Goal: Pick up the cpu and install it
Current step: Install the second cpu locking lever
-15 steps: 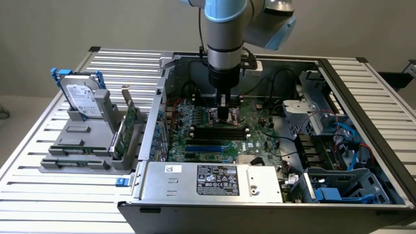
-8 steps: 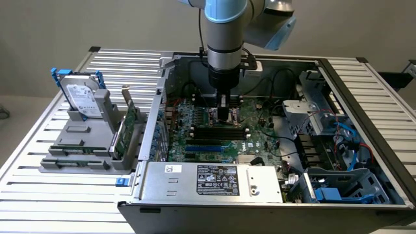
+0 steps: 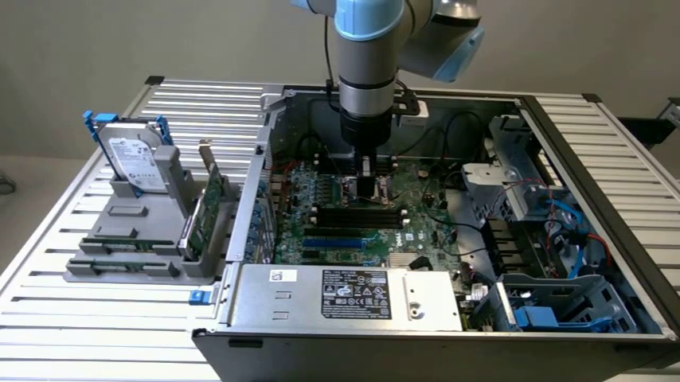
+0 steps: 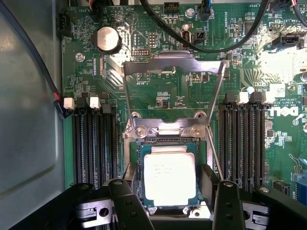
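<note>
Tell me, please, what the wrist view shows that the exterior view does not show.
Wrist view alone: the cpu lying in its socket, the metal load plate swung open, a round coin battery, and the open gripper with one finger on each side of the chip.
Exterior view alone: the hard drive upright in a grey holder outside the computer case, and the arm.
Both: the green motherboard with black memory slots.
</note>
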`<state>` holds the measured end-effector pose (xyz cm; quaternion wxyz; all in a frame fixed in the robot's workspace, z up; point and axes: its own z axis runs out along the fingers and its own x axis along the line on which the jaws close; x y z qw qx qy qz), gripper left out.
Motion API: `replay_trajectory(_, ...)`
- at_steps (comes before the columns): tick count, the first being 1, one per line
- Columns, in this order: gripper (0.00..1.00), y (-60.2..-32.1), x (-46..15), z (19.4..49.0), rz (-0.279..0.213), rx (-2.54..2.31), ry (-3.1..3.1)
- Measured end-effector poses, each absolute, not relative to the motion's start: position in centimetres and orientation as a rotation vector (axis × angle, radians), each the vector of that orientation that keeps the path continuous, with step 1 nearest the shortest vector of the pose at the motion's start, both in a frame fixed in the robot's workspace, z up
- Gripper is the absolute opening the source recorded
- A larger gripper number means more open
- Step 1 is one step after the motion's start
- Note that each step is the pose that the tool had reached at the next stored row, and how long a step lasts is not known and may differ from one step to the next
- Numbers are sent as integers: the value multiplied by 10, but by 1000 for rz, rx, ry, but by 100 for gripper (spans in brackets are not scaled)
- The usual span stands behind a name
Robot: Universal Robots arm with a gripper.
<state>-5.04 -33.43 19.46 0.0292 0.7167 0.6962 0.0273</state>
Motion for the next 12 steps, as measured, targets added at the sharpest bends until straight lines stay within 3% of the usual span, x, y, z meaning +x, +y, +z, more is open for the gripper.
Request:
replay_trajectory(9,63,-334,-50,193,83,2187,2172)
replay_trajectory(12,57,-334,-50,192,84,2187,2174)
